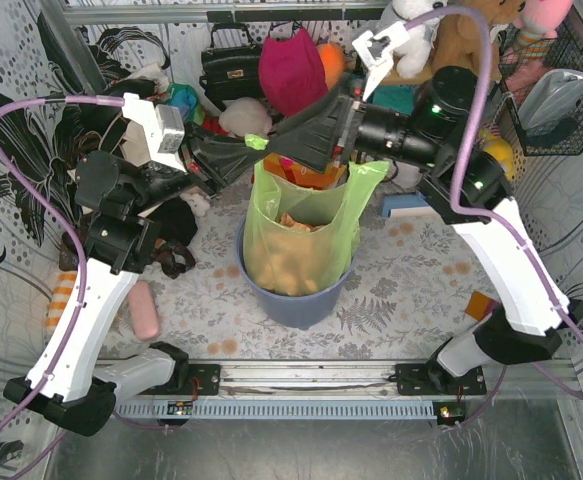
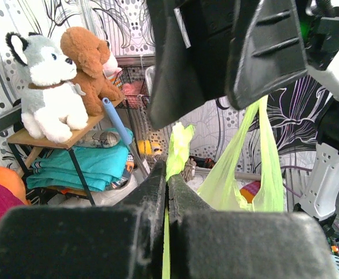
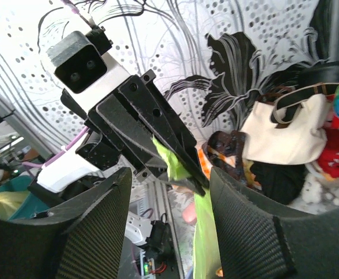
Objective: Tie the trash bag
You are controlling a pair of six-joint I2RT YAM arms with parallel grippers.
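- Here, shows the trash bag standing in a round bin at mid-table, crumpled brown paper inside, handle loops drawn up.
- Catches the left gripper pressed together on the left handle's twisted green strip, above the bin's far left rim.
- Finds the right gripper spread wide, either side of that strip, gripping nothing.
- Looks light, limp and slippery; probably tears if yanked; best taken at the bunched handle ends, not the thin wall.
- Takes in a floral-print table, patterned walls, soft toys on a far-right shelf, a cream tote among the clutter.
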